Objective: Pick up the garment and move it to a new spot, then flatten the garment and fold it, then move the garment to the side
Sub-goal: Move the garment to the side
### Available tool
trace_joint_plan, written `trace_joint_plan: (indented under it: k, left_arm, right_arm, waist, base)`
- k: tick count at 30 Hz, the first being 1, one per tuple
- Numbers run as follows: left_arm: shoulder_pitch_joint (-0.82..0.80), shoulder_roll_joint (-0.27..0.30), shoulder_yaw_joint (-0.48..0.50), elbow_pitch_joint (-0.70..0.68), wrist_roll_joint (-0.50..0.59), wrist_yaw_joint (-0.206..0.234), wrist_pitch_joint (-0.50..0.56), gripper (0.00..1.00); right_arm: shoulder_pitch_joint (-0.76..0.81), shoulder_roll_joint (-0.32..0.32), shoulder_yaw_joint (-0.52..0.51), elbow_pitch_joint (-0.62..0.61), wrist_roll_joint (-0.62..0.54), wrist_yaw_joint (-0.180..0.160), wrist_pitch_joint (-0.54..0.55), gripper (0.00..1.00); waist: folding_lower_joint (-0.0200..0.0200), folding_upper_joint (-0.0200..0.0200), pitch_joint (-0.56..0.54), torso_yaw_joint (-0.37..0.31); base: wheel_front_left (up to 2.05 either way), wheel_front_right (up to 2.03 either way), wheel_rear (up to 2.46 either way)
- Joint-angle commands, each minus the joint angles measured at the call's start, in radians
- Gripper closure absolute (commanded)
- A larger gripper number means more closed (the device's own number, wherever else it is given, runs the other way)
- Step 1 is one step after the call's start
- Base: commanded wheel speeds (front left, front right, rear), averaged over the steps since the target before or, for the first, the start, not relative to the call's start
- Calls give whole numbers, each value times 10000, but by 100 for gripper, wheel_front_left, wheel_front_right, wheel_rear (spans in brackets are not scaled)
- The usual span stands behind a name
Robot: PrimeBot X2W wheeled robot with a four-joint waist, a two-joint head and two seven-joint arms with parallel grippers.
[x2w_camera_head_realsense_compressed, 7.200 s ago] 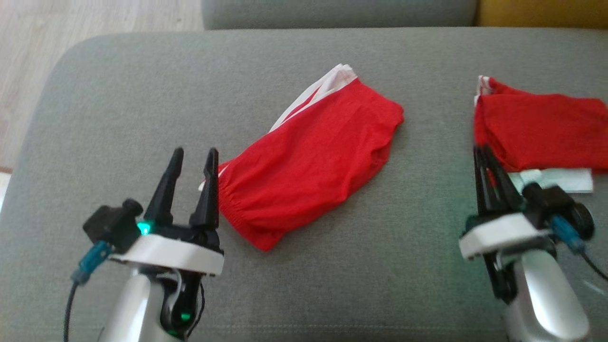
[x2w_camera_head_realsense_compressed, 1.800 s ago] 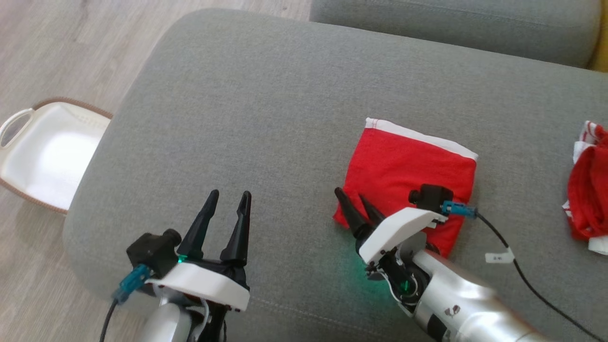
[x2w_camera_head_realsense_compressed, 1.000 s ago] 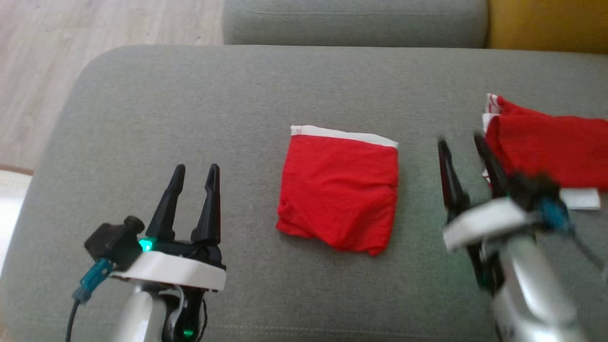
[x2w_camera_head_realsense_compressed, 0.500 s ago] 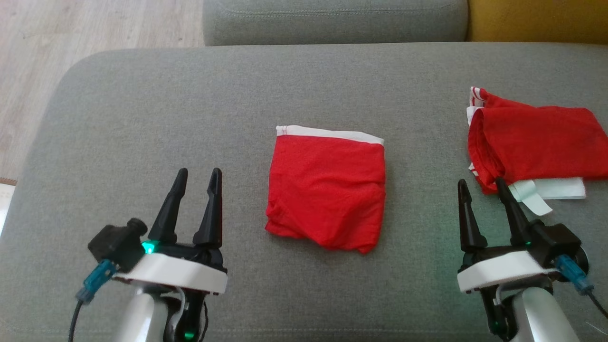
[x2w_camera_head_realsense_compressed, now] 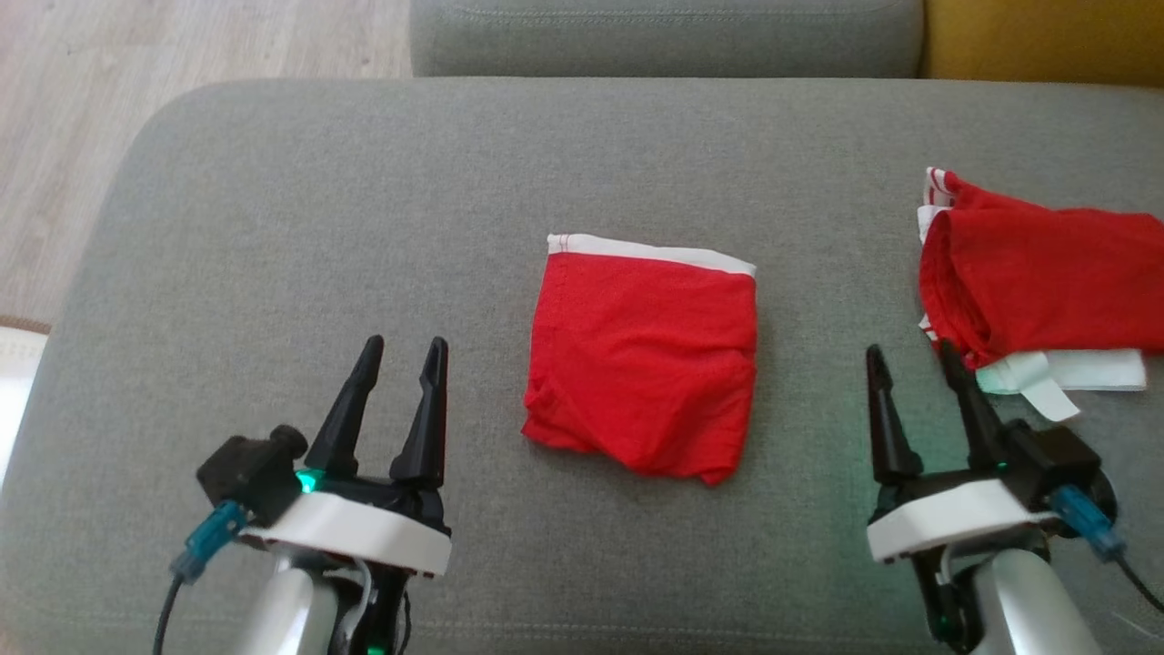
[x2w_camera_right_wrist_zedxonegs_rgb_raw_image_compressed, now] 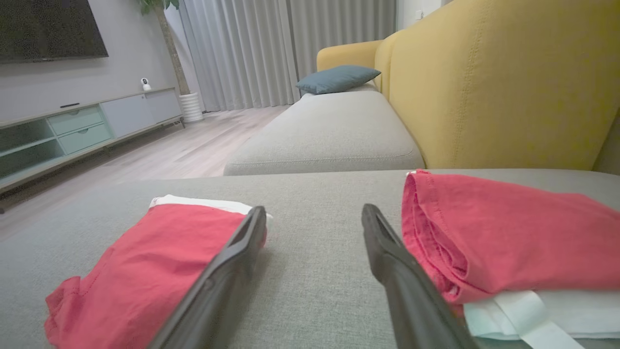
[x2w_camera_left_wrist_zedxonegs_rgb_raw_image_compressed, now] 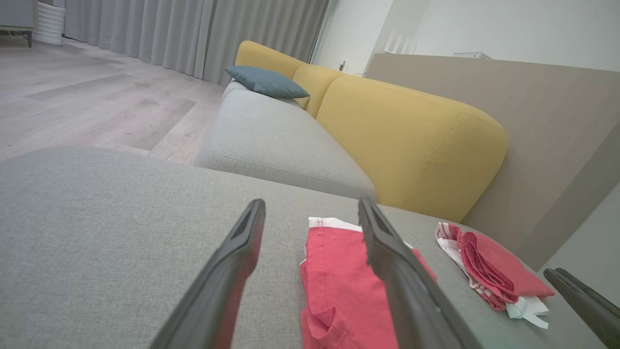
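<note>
Left gripper (x2w_camera_head_realsense_compressed: 406,346): down at the near left, fingers spread apart, nothing between them, hovering over bare grey fabric.
Right gripper (x2w_camera_head_realsense_compressed: 910,350): matching post at the near right, fingers parted and empty too, tips close to the near-left corner of the clothes pile.
Garment (x2w_camera_head_realsense_compressed: 646,355): there it is, red, folded into a rough square, lying flat midway between the two grippers and touched by neither. White waistband along the far edge, near edge a bit rumpled.
Clothes pile (x2w_camera_head_realsense_compressed: 1046,282): over at the right edge, more red cloth folded on top of pale white pieces, well apart from the garment.
Cushion (x2w_camera_head_realsense_compressed: 318,209): broad and grey, carrying the garment and the pile.
Far seat (x2w_camera_head_realsense_compressed: 664,36): a second grey seat beyond the cushion.
Blue pillow (x2w_camera_left_wrist_zedxonegs_rgb_raw_image_compressed: 266,82): resting on that far seat, seen from the left wrist.
Backrest (x2w_camera_head_realsense_compressed: 1046,41): yellow, at the far right.
Floor (x2w_camera_head_realsense_compressed: 182,55): pale wood, far left.
</note>
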Motion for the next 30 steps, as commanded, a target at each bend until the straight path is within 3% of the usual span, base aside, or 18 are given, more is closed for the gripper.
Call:
trace_joint_plan:
  k: [1, 14, 30]
  left_arm:
    - [-306, 52, 227, -309, 55, -46, -53, 0]
    - [-794, 52, -337, -186, -101, -8, -53, 0]
    - [-1127, 52, -565, -192, -252, 65, -53, 0]
  right_arm:
    - [-316, -19, 334, -346, 42, -6, 66, 0]
    - [-1045, -19, 1334, 479, 128, -6, 1632, 0]
    - [-2040, -18, 1368, 2133, 691, -6, 2429, 0]
  waist:
    - [0, -1, 64, 46]
    - [0, -1, 850, 863]
    - [0, -1, 1639, 1715]
  base:
    - [0, 0, 0]
    - [0, 0, 0]
    - [0, 0, 0]
